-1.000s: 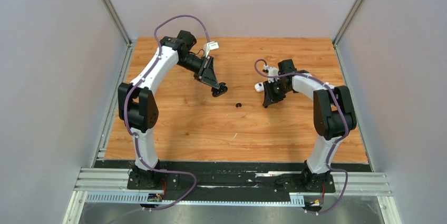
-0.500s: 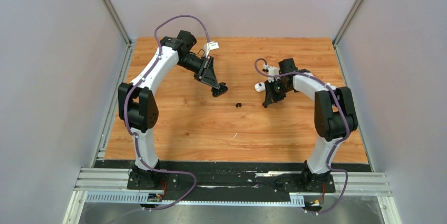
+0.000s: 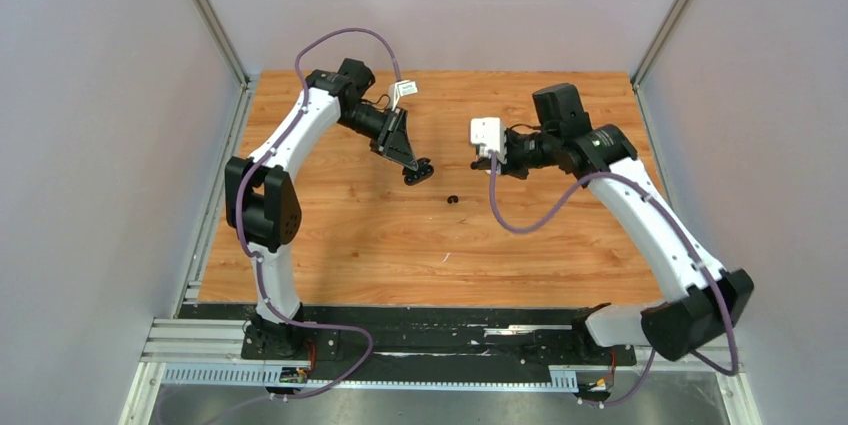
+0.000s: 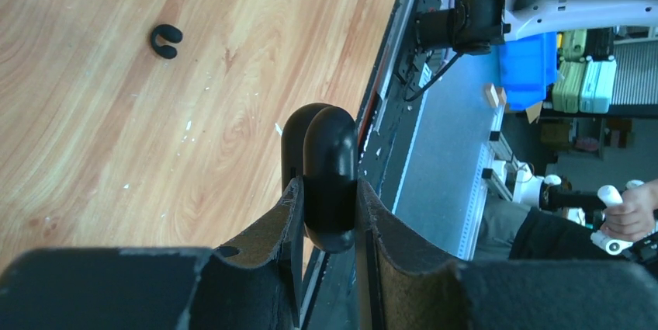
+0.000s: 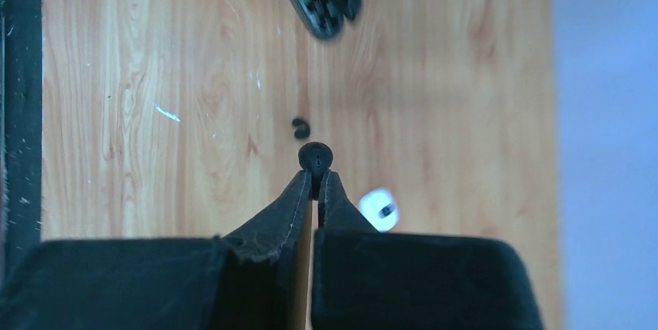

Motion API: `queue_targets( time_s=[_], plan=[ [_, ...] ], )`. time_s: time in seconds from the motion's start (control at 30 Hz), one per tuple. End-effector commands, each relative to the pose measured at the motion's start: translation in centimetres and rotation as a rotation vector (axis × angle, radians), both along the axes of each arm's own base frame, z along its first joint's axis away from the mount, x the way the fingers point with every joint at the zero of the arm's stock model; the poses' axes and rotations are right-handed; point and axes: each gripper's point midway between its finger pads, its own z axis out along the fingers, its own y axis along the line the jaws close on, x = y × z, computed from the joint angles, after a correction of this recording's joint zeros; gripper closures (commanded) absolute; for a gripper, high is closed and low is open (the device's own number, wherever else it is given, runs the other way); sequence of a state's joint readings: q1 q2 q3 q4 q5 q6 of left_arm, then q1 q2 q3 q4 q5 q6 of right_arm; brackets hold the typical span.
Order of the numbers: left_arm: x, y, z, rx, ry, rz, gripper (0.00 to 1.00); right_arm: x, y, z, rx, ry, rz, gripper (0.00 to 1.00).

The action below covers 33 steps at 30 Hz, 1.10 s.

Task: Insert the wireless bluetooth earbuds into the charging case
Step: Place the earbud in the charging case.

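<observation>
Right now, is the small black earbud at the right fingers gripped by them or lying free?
Gripped. The right wrist view shows the right fingers closed on the black earbud at their tips.

loose earbud (image 3: 452, 199) on table (image 3: 350, 245) | between held case (image 3: 418, 172) left, tabletop case (image 5: 379, 208) right

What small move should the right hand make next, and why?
Probably ease the right hand toward the black rounded charging case clamped in the left hand: it pinches a small round black earbud, apart from that case.
</observation>
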State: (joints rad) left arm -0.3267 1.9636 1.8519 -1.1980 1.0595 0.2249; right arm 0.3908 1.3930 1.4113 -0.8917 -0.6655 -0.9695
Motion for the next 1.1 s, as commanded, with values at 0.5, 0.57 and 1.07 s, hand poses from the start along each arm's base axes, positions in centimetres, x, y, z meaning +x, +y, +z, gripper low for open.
queue_targets(
  time_s=[0.5,0.57,1.07],
  plan=[
    [-5.3,-2.2,2.0,-0.035,-0.104,-0.137,1.00,-6.5,6.4,0.4,-0.301,-0.264,0.504,1.00],
    [-5.4,-2.0,1.8,-0.019,-0.093,-0.140,1.00,-6.1,7.0,0.3,-0.298,-0.272,0.504,1.00],
    [-5.6,-2.2,2.2,-0.031,-0.050,-0.170,1.00,-4.0,10.8,0.3,-0.257,-0.331,0.465,1.00]
  ],
)
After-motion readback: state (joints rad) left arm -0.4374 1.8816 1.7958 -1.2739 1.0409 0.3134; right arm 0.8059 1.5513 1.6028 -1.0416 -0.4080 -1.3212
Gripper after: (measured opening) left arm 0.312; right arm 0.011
